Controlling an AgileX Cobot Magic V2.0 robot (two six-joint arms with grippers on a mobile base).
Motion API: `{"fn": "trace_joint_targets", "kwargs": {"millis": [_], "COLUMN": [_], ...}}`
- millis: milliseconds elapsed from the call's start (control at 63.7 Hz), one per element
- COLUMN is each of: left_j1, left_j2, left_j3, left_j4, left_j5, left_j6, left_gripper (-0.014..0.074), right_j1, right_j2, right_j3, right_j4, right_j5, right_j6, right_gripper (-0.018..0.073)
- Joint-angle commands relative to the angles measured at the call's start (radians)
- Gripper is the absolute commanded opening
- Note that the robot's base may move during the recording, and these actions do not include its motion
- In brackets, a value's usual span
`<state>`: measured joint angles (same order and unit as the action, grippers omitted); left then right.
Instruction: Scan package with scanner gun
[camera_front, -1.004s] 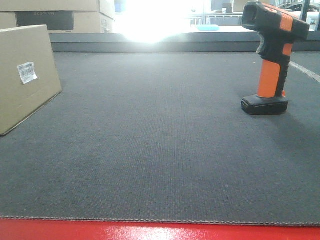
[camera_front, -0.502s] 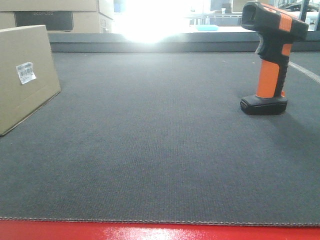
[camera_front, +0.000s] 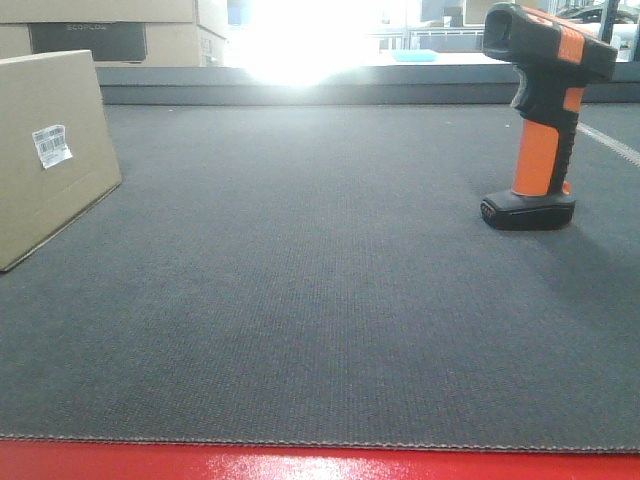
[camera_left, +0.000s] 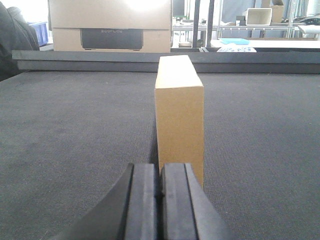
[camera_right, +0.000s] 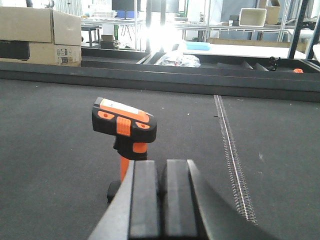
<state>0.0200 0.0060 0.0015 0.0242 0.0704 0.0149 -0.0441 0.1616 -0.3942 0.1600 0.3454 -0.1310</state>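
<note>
While the package (camera_front: 45, 155) is sitting at the far left of the dark grey mat (camera_front: 300, 300) in the front view, it is showing a small white barcode sticker (camera_front: 53, 145) on the tan face turned toward the middle of the mat. Behind it, past the mat's far edge, cartons with dark panels (camera_front: 90, 40) are standing stacked. From the left wrist view, the left gripper (camera_left: 161, 200) is resting low with its two black pads pressed together, gripping nothing, and the package is standing upright just ahead of it, narrow end toward the camera. Moving right, the middle of the mat is lying bare under a strong glare from the background. Well apart from the package, at the far right, the scanner gun (camera_front: 540, 120) is standing upright on its flat black foot, its black head pointing left. Seen from the right wrist view, the right gripper (camera_right: 159, 200) is sitting closed and empty just behind the scanner gun, whose head is facing away.
</note>
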Motion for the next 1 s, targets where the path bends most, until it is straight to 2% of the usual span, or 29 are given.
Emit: {"fn": "trace_joint_targets", "kwargs": {"millis": [0, 455, 722, 863, 989], "left_j1": [-0.004, -0.004, -0.004, -0.004, -0.004], "left_j2": [-0.006, -0.006, -0.006, -0.006, -0.006], "left_j3": [-0.001, -0.001, -0.001, -0.001, -0.001], "left_j4": [0.001, 0.001, 0.001, 0.001, 0.001], "left_j5": [-0.020, -0.020, -0.020, -0.020, -0.022], "left_j6": [0.000, 0.000, 0.000, 0.000, 0.000], "left_gripper": [-0.0111, -0.0111, -0.0111, -0.0111, -0.0111], "right_j1": [-0.005, -0.007, -0.119, -0.122, -0.122], "right_j2": [-0.003, -0.003, -0.109, -0.162, -0.162], "right_j3": [0.002, 0.026, 0.206, 0.332, 0.394], "right_j4": [-0.010, -0.014, -0.002, -0.002, -0.004], "right_j5": [-0.016, -0.017, -0.108, -0.174, -0.286], "right_j6": [-0.005, -0.003, 0.067, 0.075, 0.114], "right_gripper": [-0.0153, -0.0153, -0.0153, -0.0153, -0.0153]}}
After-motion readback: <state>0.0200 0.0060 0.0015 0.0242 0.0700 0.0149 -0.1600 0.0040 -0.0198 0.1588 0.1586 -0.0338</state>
